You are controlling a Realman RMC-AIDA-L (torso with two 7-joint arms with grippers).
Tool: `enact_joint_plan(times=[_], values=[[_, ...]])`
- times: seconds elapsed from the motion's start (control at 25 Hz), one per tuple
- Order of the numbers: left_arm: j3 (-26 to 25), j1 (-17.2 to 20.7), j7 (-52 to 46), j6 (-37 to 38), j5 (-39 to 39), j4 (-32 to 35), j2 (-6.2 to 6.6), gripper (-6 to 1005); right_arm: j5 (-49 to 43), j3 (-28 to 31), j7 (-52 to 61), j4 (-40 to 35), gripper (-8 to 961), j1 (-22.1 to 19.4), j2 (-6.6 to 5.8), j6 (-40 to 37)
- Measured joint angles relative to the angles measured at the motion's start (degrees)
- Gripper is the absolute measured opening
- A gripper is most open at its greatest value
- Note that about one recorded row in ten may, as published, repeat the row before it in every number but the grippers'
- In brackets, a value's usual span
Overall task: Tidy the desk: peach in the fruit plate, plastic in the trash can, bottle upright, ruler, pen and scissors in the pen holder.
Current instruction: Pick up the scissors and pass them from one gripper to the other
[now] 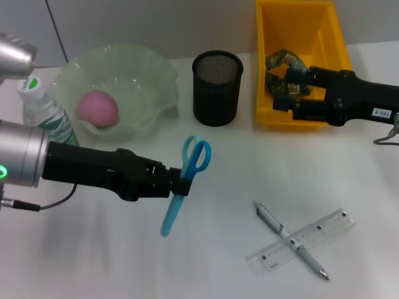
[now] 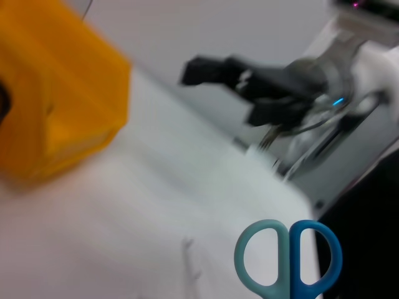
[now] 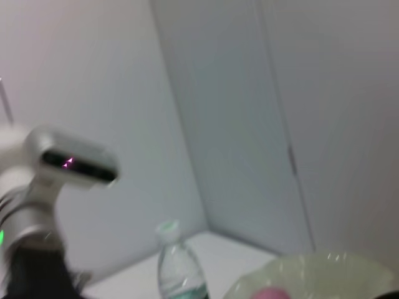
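Left claw (image 1: 179, 187) clamped on scissors (image 1: 187, 179) held just in front of the holder (image 1: 216, 88); right claw (image 1: 288, 87) over the bin (image 1: 298, 59), open and empty.

A plain white desk (image 1: 124, 261) fills the near view. Behind it, pale grey wall panels (image 3: 237, 112) meet at a corner.
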Motion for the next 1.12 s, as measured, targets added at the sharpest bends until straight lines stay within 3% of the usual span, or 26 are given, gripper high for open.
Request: enact_joint_plan(times=[0.32,0.64,0.88,1.12], values=[[-1.31,4.28,18.34,0.81,-11.48,-7.2,-0.39,282,1.5,0.32,0.04,3.03,827,0.84,0.1,1.77],[-1.33,5.9,42.12,-4.31,-23.83,-20.03,-0.68,290,1.87,0.19,0.03,4.24,828,1.46,0.39,2.35],[-1.2,5.45,55.66,-11.07,-34.27,-30.27,-1.07,296,2.25,0.31,-1.75,4.33,828,1.68,1.46,2.35],[-1.14,2.21,71.42,-13.89,-42.06,-41.63,-1.15,302,4.7,-0.09,-5.74,7.2,827,2.17,2.08,2.15]])
